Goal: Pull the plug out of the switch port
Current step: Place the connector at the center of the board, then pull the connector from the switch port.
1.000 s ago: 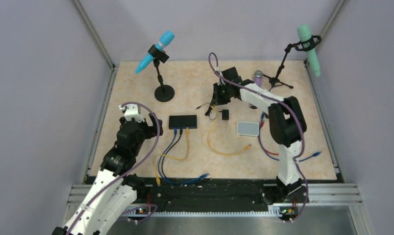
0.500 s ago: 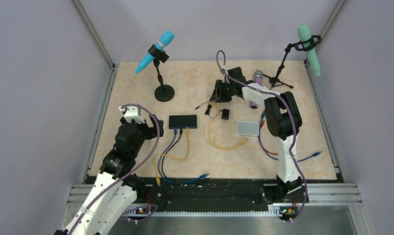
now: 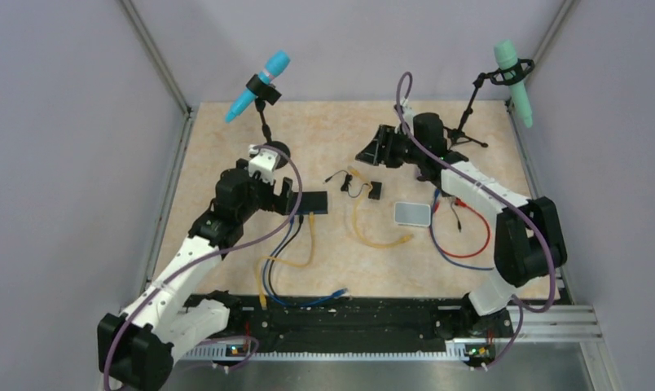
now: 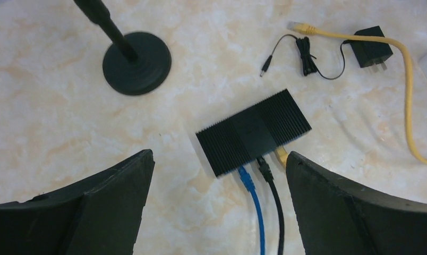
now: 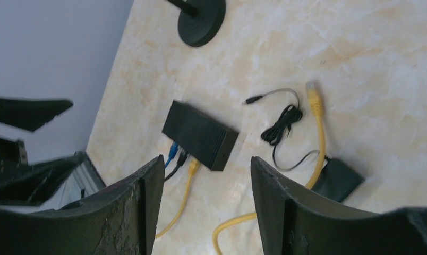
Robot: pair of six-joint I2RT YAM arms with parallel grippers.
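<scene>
The switch (image 4: 254,132) is a flat ribbed black box lying on the marbled table. Three plugs sit side by side in its near edge: blue (image 4: 247,178), black (image 4: 263,169) and yellow (image 4: 281,155). My left gripper (image 4: 218,158) hovers open above that edge, and nothing is between its fingers (image 4: 121,186). From above, the left gripper (image 3: 292,200) covers the left part of the switch (image 3: 314,201). My right gripper (image 3: 371,151) is raised at the back, open and empty. Its wrist view shows the switch (image 5: 201,135) below, between the spread right gripper (image 5: 206,162) fingers.
A loose yellow cable (image 3: 373,236) curls right of the switch, its free plug (image 5: 312,98) beside a small black adapter (image 3: 374,191) with a thin cord (image 5: 280,127). A pale grey pad (image 3: 412,213), red and blue cables (image 3: 471,240) and two microphone stands (image 3: 273,151) (image 3: 471,122) are around.
The left arm has swung forward and right to hover over the switch. The right gripper has gone from shut to open and risen. The loose yellow cable has shifted.
</scene>
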